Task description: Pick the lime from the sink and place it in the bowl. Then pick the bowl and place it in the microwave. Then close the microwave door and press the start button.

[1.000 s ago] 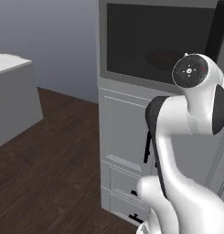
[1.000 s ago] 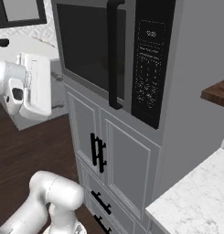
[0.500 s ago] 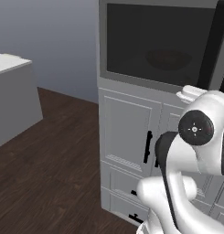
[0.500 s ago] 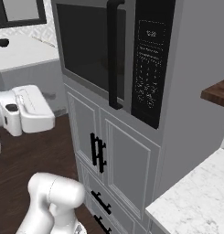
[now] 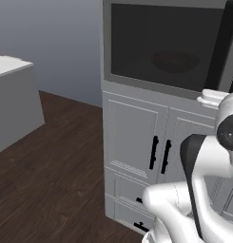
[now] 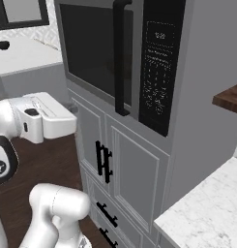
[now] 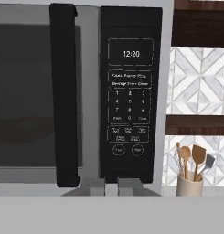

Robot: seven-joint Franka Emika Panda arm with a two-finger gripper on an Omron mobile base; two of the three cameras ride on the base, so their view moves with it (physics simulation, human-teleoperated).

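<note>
The fingers sit nearly pressed together, empty, pointing at the microwave. Above them to the left, the microwave door is shut, its black handle upright. The arm has dropped lower than half a second ago.

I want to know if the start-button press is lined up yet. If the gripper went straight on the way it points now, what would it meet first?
Most likely the gripper would meet the microwave's black control panel near its lower left edge, beside the door handle. Its fingertips appear shut. Depth to the panel is unclear.
</note>
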